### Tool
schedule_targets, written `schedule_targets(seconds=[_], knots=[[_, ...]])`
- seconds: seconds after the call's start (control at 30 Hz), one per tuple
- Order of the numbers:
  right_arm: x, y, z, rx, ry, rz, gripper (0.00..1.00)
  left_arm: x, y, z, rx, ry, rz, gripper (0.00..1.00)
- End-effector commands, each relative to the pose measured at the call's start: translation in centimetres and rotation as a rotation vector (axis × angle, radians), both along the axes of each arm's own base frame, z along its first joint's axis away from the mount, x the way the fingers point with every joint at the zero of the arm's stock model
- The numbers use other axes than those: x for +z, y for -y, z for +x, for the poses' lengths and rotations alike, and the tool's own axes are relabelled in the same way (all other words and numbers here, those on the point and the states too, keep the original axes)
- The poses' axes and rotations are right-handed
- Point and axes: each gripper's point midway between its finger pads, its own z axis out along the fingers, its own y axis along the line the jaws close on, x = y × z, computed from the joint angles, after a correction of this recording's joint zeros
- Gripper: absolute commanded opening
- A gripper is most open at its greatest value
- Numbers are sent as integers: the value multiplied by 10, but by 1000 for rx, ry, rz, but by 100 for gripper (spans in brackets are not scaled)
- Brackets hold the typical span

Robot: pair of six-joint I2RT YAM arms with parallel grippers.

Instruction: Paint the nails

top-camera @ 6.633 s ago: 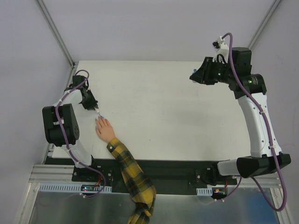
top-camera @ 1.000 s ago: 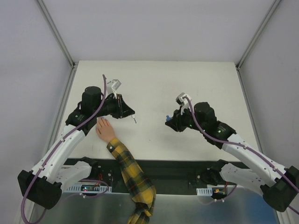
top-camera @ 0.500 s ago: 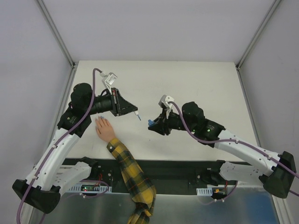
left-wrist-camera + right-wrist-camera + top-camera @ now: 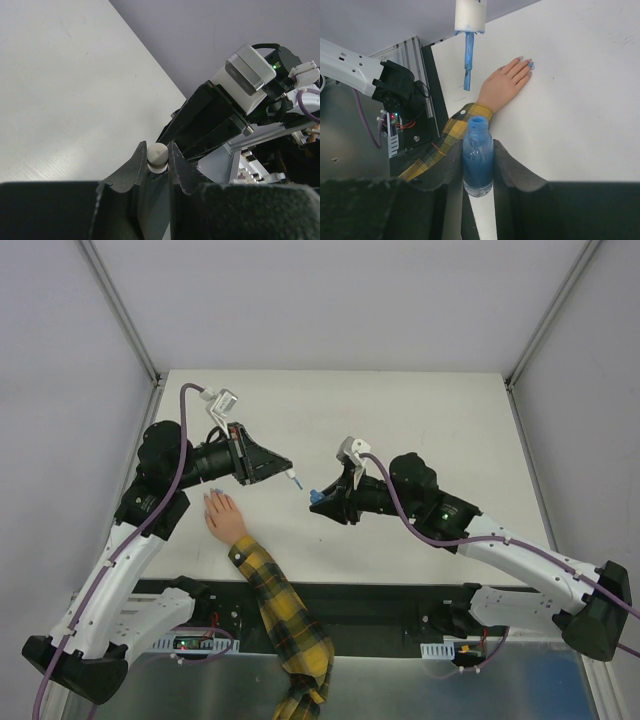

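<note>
Nails (image 4: 525, 61): tiny, on a small peach hand (image 4: 224, 517) lying flat at the near left of the counter (image 4: 420, 420). A plaid sleeve (image 4: 277, 615) trails over the near edge. Several nails show a light blue tint in the right wrist view.

Brush (image 4: 467, 67): blue-wet, hanging from a white cap (image 4: 158, 154). The left gripper (image 4: 284, 473) is clenched on that cap.

Bottle (image 4: 478, 165): open-necked and filled with blue polish. The right gripper (image 4: 478, 147) is clamped on it at mid-counter, right of the hand. The brush tip is near the neck but apart from it.

Step, as judged: reloading the brush.

Handling note: centre the bristles over the neck, lower them straight in, hold the bottle steady, and wipe surplus on the rim before returning to the fingertips.
</note>
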Motion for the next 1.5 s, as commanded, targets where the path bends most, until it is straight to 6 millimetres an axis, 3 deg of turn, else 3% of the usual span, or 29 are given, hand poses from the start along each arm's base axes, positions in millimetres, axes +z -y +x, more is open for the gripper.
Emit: schedule_targets(seconds=[0.0,1.47], knots=[[43,-9,-3,40,80,106,1,26,1,-2,14,63,-60,0],[56,-26,9,11,110,125,1,11,7,-7,-50,32,-64,0]])
